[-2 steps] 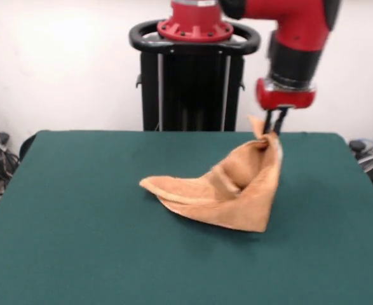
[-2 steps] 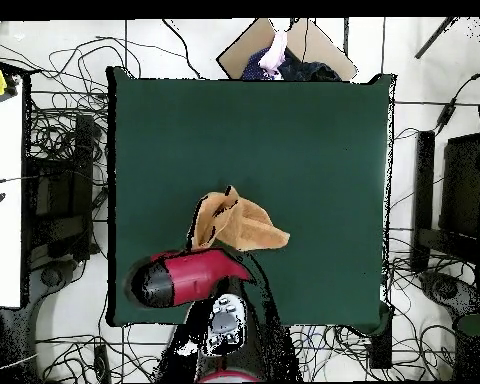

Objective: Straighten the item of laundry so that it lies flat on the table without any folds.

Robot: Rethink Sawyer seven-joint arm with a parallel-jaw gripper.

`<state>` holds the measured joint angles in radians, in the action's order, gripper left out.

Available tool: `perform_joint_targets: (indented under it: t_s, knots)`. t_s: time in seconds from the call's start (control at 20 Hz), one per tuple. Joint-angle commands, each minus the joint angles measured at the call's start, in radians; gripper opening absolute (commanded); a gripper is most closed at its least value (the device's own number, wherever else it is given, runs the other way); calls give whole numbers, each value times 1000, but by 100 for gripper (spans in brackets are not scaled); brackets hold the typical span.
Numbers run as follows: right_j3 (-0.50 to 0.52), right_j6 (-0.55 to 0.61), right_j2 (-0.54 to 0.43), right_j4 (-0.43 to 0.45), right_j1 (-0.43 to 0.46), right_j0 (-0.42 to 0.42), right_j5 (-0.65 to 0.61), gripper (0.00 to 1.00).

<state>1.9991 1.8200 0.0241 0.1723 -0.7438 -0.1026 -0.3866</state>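
The tabletop (image 1: 78,222) is lying wide and dark green, and the towel (image 1: 224,194) is the thing to look from.

In the front view, the left tip of the towel is resting flat on the tabletop, pointing like a thin wedge. Going right from that tip, the cloth is rising in soft folds, so it is not lying flat. At the towel's top right corner, the gripper (image 1: 274,130) is pinching a bunched bit of cloth between its two thin dark fingers and holding it up in the air. A small flap is sticking up just beside the fingers. Below that corner, the right edge of the towel is hanging down to a lower point that is touching the tabletop. Above the gripper, the red and black arm (image 1: 294,57) is coming down.

The overhead view is showing things the front view is not. Here the towel (image 2: 246,228) is sitting near the middle of the tabletop (image 2: 314,130), a bit toward the bottom edge, well away from all four sides. Its left part is bunched and standing up, and its right part is spreading out to a point. The arm (image 2: 189,277) is lying just below the towel's left part and is hiding the gripper, so the pinch is only showing in the front view. Far above the towel, past the top edge of the tabletop, a cardboard box with some cloth items is showing. Many black cables (image 2: 59,130) are lying on the floor left of the tabletop.
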Motion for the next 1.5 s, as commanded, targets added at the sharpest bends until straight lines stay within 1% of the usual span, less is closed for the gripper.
perform_joint_targets:
  t_s: [0.05, 0.25, 0.35, 0.5, 0.7, 0.9, 1.1, 1.25, 1.3, 1.45, 1.5]
  knots:
    - [61, 448, 105, -174, -57, -210, -152, 0]
    - [16, 568, 172, -234, -52, -362, -231, 0]
    - [-20, 594, 187, -249, -43, -398, -270, 0]
    - [-72, 623, 198, -271, 5, -421, -267, 0]
    - [-71, 624, 180, -279, 128, -403, -94, 0]
    - [-55, 599, 140, -272, 220, -350, 95, 0]
    - [-57, 593, 144, -266, 267, -342, 199, 0]
    - [-46, 558, 134, -261, 264, -328, 240, 0]
    - [-43, 547, 132, -258, 263, -325, 254, 100]
    - [-30, 567, 146, -302, 249, -343, 210, 100]
    - [-34, 538, 130, -297, 206, -328, 126, 100]
